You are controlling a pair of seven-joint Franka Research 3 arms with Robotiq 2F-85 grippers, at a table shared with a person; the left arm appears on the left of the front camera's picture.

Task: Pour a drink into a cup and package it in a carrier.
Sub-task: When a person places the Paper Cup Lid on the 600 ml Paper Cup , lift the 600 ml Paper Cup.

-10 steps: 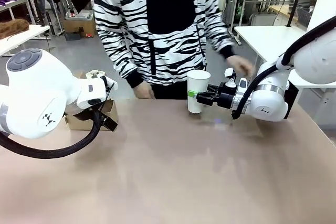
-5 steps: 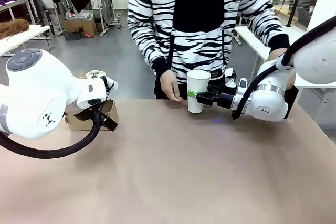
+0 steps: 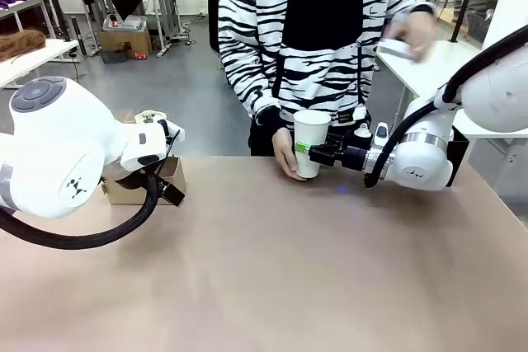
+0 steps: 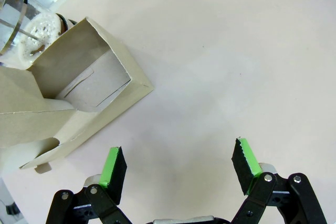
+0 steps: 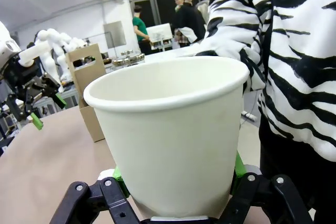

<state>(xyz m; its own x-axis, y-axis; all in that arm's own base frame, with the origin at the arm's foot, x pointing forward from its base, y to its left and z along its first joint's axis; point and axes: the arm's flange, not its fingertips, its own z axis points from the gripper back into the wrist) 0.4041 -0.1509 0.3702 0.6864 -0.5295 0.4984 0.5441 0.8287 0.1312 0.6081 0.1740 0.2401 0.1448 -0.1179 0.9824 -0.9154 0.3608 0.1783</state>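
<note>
A white paper cup (image 3: 311, 143) stands upright at the far edge of the table, with my right gripper (image 3: 314, 150) shut on its lower half from the right. In the right wrist view the cup (image 5: 168, 129) sits between the green pads (image 5: 239, 167). A person's hand (image 3: 284, 154) touches the cup's left side. The brown cardboard carrier (image 3: 139, 190) sits at the table's left. My left gripper (image 4: 179, 165) hangs open just above the table beside the carrier (image 4: 79, 90), holding nothing. A clear glass jug (image 4: 16, 22) with a metal band stands behind the carrier; the drink is hidden from here.
The person in a striped top (image 3: 318, 30) stands at the far edge, the other hand (image 3: 412, 32) up over a white side table (image 3: 421, 63). The table's brown top (image 3: 289, 269) is bare in the middle and front.
The person's hand has come from beside the cup to rest against its left side; the other hand rose from behind my right arm to the side table. Both grippers stayed put.
</note>
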